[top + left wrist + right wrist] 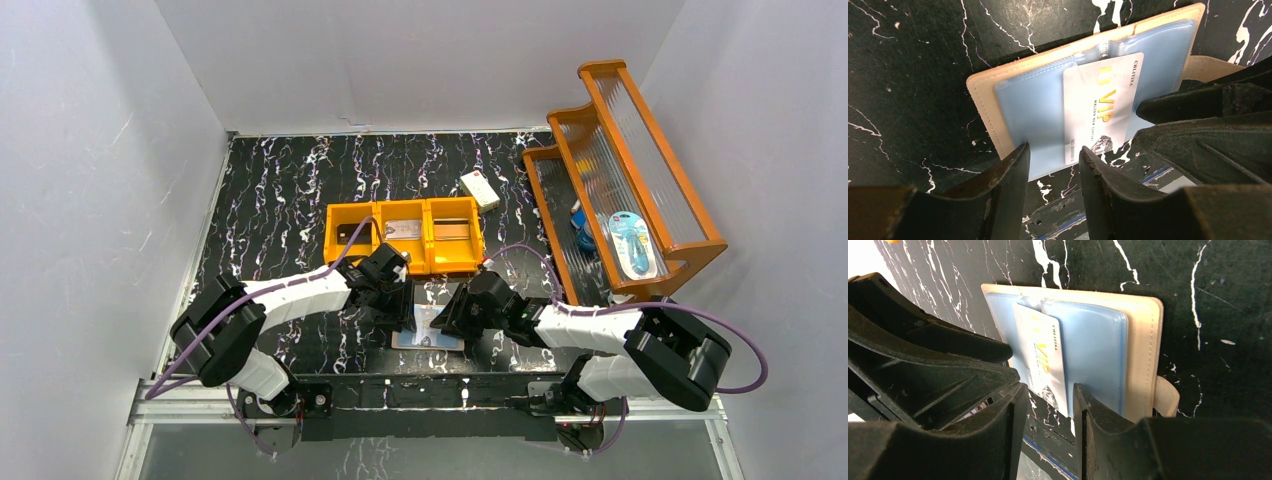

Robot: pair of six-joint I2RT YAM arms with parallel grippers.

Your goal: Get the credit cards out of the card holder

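Note:
The card holder [430,330] lies open and flat near the table's front edge, peach outside with pale blue pockets [1033,102] [1098,347]. A white credit card with gold "VIP" lettering [1100,107] [1044,357] sits in a pocket, its end within the holder's near edge. My left gripper [398,300] [1054,159] stands open at that edge, with the holder between its fingers. My right gripper [456,312] [1050,396] is open too, straddling the card's corner without clamping it. The two grippers face each other closely over the holder.
An orange three-compartment bin [405,237] stands just behind the grippers, with flat items in its compartments. A white box [480,189] lies behind it to the right. A wooden tiered rack [620,170] fills the right side. The table's front edge runs just beneath the fingers.

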